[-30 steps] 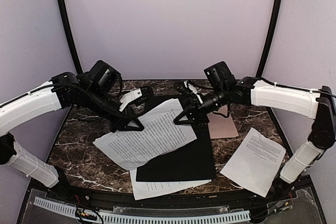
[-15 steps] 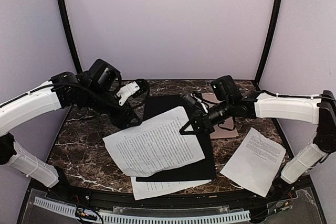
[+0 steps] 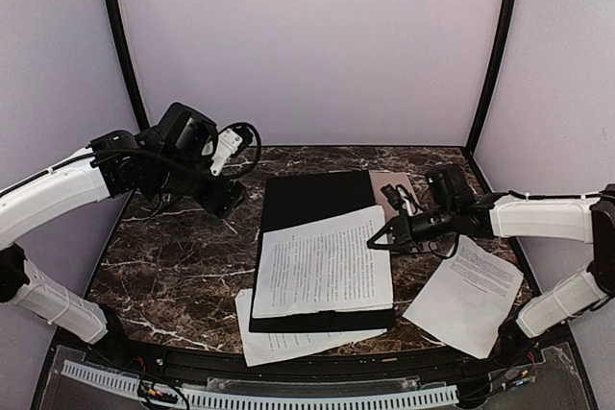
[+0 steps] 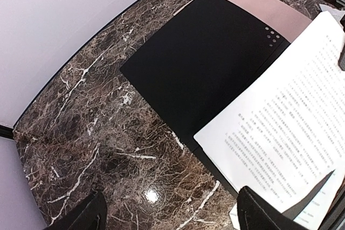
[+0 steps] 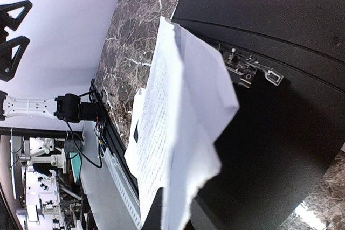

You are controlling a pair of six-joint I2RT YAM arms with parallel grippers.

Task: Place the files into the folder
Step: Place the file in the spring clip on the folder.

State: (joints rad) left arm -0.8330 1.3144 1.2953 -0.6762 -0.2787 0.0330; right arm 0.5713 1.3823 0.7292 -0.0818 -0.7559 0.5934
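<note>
Pulls limp white printed paper sheet (image 3: 325,261) right onto black folder, right gripper (image 3: 392,235) clamping its edge; left gripper (image 4: 171,203) apart.

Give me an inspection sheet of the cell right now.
Surface: dark marble table, glossy.
Job's things: folder open, black inside; top sheet lies on it; second sheet pokes out under its near edge; third sheet on the table at right.
Clutter: nothing seen.
Claws: left claw open, empty; right claw shut on the top sheet's right edge.
Cables: black loop at the left wrist.
Surroundings: lilac walls, black posts.
</note>
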